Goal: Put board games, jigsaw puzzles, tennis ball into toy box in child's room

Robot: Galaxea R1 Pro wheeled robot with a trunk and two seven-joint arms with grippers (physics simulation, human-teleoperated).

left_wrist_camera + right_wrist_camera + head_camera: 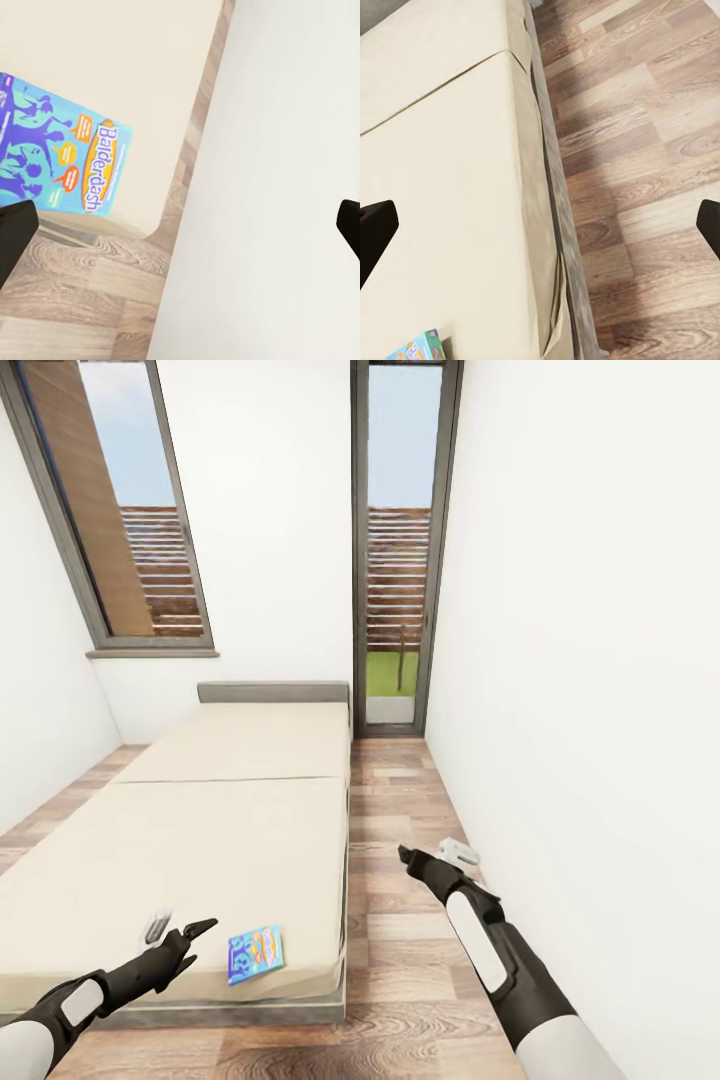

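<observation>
Filling the lower left of the head view, the wide low cream-beige bed runs away toward the tall windows, with brown wood-plank floor along its right side. A flat blue printed board game box lies flat on the bed's near right corner, its long axis slightly askew to the bed edge; its lid reads "Balderdash" in the left wrist view. The left end effector hovers just left of the box, fingers spread wide, grasping nothing. The right end effector hangs over the floor, likewise released and empty.
</observation>
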